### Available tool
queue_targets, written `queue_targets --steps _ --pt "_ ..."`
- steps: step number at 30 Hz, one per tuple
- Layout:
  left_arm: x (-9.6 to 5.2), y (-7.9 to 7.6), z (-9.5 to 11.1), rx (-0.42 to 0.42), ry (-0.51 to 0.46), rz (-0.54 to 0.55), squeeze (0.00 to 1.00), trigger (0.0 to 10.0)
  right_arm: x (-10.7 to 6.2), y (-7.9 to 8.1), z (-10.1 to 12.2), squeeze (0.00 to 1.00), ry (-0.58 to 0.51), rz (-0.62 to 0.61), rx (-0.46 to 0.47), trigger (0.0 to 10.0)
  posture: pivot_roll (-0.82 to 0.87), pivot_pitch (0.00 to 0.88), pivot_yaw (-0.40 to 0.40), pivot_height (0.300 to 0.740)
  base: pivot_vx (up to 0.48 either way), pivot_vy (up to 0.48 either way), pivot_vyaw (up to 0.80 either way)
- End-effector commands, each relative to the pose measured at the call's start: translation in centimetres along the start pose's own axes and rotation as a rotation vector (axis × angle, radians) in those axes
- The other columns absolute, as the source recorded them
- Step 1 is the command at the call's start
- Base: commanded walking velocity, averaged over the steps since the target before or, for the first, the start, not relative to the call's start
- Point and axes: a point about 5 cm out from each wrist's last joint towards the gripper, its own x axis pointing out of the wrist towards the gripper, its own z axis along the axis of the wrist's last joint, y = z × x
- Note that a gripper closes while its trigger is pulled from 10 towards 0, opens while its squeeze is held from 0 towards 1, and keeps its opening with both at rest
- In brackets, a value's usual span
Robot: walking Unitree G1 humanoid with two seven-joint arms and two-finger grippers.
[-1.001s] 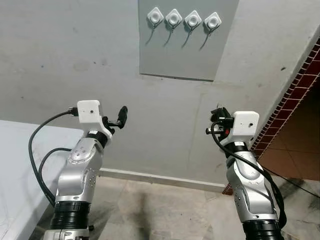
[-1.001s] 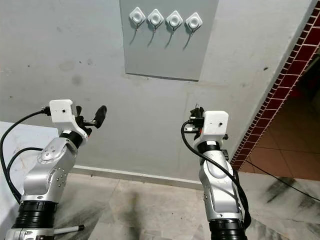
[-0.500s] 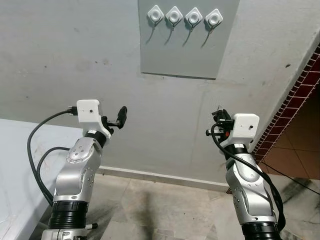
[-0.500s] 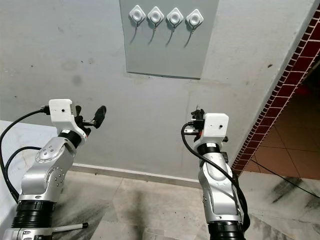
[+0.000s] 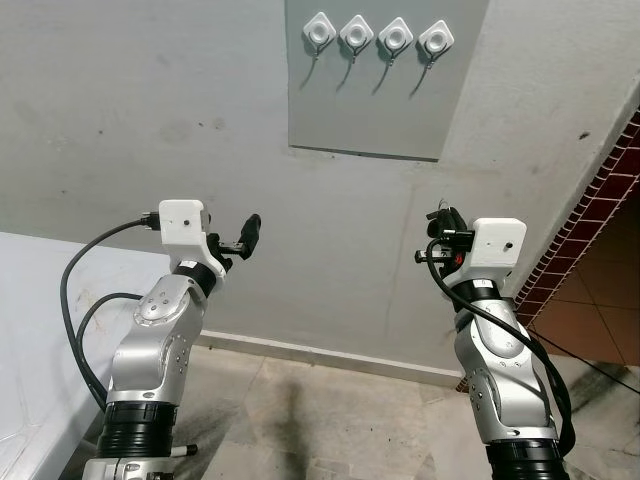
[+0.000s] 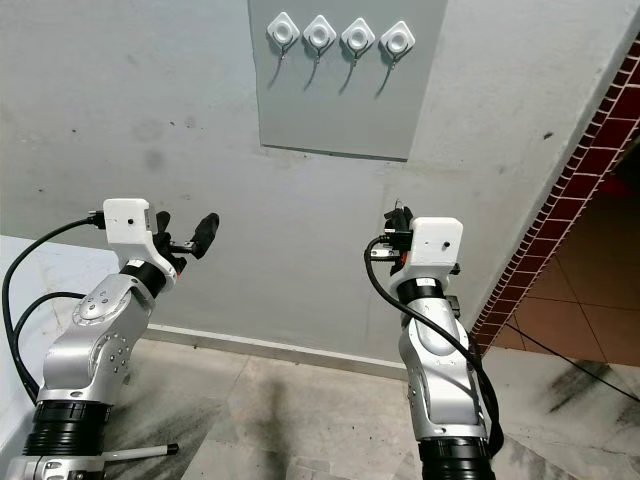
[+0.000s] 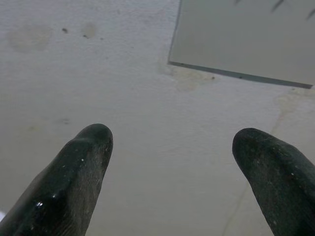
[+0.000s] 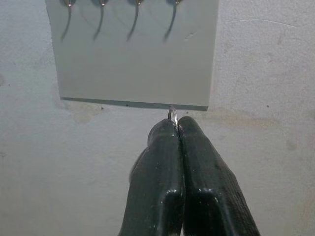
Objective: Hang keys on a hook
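Observation:
A grey panel (image 5: 385, 110) on the concrete wall carries a row of several white-based metal hooks (image 5: 356, 33) high up. My right gripper (image 5: 438, 222) is raised below the right part of the panel, still well beneath the hooks. It is shut on a thin metal key ring (image 8: 172, 114) that pokes out between its fingertips (image 8: 165, 132). The keys themselves are hidden behind the fingers. My left gripper (image 5: 248, 232) is held up at about the same height, left of the panel. It is open with nothing between its fingers (image 7: 88, 162).
A white table top (image 5: 40, 330) sits at the far left. A dark red tiled wall edge (image 5: 590, 190) runs down the right side, with a black cable (image 5: 600, 372) on the floor (image 5: 330, 420) there. A thin rod (image 6: 140, 452) lies by my left arm's base.
The whole picture has shifted slightly, so the panel sits a little further right and lower. Both arms keep nearly the same pose, and the right gripper stays shut on the ring.

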Motion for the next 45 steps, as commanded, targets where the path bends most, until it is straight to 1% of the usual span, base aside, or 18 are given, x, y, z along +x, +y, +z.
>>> queue_targets --steps 1,9,29,32,37,42,45 --pt "0.1 -0.1 0.5 0.016 -0.014 -0.015 0.00 10.0 0.2 -0.2 0.8 0.00 -0.034 -0.008 0.004 10.0 -0.05 0.000 0.000 0.740 0.349 0.000 0.00" --pt "0.1 -0.6 0.5 0.012 -0.014 -0.033 0.00 10.0 0.1 0.0 0.7 0.00 -0.033 -0.009 0.009 10.0 -0.05 0.000 0.003 0.740 0.464 0.000 0.00" --pt "0.3 -0.8 0.4 0.010 -0.012 -0.046 0.00 10.0 0.1 0.1 0.8 0.00 -0.032 0.006 0.007 10.0 -0.05 0.000 -0.007 0.740 0.480 0.000 0.00" --pt "0.3 -0.8 0.3 0.018 -0.018 -0.024 0.00 10.0 0.1 0.2 0.8 0.00 -0.033 0.013 0.007 10.0 -0.05 0.000 -0.010 0.740 0.097 0.000 0.00" --pt "0.2 -0.9 0.2 0.017 -0.018 -0.039 0.00 10.0 0.2 0.2 0.8 0.00 -0.032 0.018 0.005 10.0 -0.05 0.000 -0.010 0.740 0.000 0.000 0.00" --pt "0.2 -1.3 0.2 0.047 -0.021 -0.073 0.00 10.0 0.1 0.3 0.8 0.00 -0.030 0.022 0.005 10.0 -0.05 0.000 -0.012 0.740 0.000 0.000 0.00" --pt "0.1 -1.4 0.2 0.036 -0.024 -0.086 0.00 10.0 0.1 0.4 0.8 0.00 -0.030 0.024 0.005 10.0 -0.05 0.000 -0.012 0.740 0.000 -0.094 0.00"
